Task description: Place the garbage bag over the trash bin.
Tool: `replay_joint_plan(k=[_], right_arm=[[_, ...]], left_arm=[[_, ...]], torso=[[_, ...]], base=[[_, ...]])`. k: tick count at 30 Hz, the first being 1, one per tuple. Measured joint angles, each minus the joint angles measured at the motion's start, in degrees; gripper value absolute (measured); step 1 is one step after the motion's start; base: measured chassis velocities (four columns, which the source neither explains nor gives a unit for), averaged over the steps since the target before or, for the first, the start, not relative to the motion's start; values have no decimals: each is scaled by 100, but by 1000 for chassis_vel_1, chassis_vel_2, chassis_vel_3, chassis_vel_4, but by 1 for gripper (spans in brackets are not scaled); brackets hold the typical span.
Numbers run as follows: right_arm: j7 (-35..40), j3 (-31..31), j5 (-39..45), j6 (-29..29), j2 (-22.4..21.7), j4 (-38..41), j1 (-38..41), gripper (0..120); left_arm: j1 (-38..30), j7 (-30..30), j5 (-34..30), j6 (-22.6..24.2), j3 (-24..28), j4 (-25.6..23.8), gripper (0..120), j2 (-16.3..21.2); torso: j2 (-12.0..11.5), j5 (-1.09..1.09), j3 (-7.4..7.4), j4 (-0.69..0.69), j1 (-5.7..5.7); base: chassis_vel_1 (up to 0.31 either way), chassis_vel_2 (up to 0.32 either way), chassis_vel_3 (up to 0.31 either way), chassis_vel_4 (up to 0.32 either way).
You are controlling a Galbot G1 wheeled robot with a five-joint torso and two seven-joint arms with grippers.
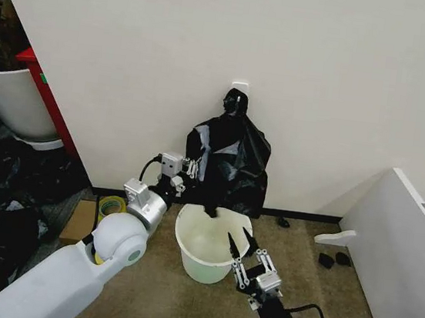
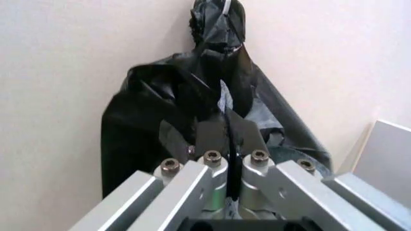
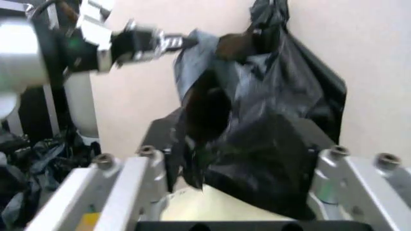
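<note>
The left claw (image 1: 190, 167) pinches the thin, slippery garbage bag (image 1: 231, 161) by its limp left fold above the trash bin (image 1: 205, 247), right claw (image 1: 241, 245) half open over the bin's rim

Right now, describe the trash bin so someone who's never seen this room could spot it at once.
Start at the plain cream wall, where a glossy black garbage bag hangs from a white hook. On the brown carpet just below it stands the trash bin, between the left tool and right tool. It is small, round and open, unlike the larger white tub at far left.
</note>
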Motion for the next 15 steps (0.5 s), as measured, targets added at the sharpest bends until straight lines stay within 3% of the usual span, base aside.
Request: replay_joint_plan(k=[2, 3, 6, 9, 15], right_arm=[[49, 34, 39, -105, -95, 67, 111, 52], [222, 38, 251, -493, -354, 169, 610, 66], [312, 49, 505, -815, -518, 258, 968, 74], [385, -98, 996, -1443, -924, 272, 1716, 91], [430, -617, 1370, -2091, -1343, -88, 2757, 100]], left_arm=[[39, 5, 9, -5, -10, -14, 0, -1], [125, 21, 23, -7, -35, -79, 0, 2], [98, 24, 18, -6, -2, -89, 0, 8], [124, 27, 11, 2, 4, -120, 0, 40], [221, 33, 14, 5, -48, -182, 0, 62]], torso=[[0, 0, 0, 0, 0], [0, 1, 0, 1, 0], [0, 1, 0, 2, 0], [0, 1, 1, 0, 0], [0, 1, 1, 0, 0]], base=[[0, 0, 0, 0], [0, 0, 0, 0], [0, 0, 0, 0], [0, 0, 0, 0], [0, 0, 0, 0]])
